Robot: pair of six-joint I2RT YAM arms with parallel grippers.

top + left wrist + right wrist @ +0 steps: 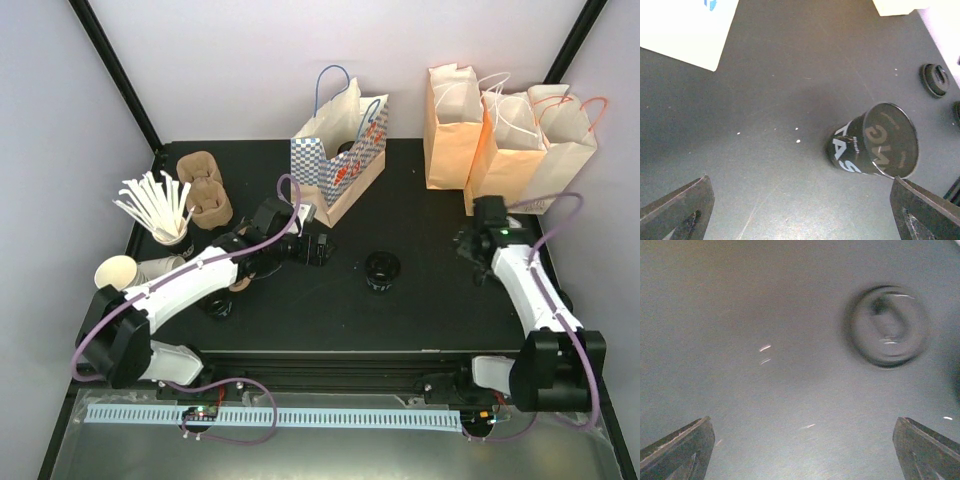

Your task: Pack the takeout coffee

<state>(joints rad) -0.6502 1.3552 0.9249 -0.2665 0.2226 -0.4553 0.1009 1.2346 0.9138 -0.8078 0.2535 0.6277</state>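
Note:
The takeout coffee (383,270) is a small black cup with white lettering, standing alone mid-table. The left wrist view shows the cup (875,142) just inside the right finger (920,210), not touched. My left gripper (318,247) (800,192) is open with only bare table between its fingers. A loose round black lid (935,80) lies on the table beyond the cup. The same kind of lid (887,325) appears blurred in the right wrist view, ahead of my right gripper (472,248) (802,432), which is open and holds nothing.
A blue-checked paper bag (340,150) stands open at the back centre, with three pale orange bags (505,135) at back right. Brown pulp carriers (205,190), a cup of white stirrers (160,210) and cream cups (130,270) crowd the left side.

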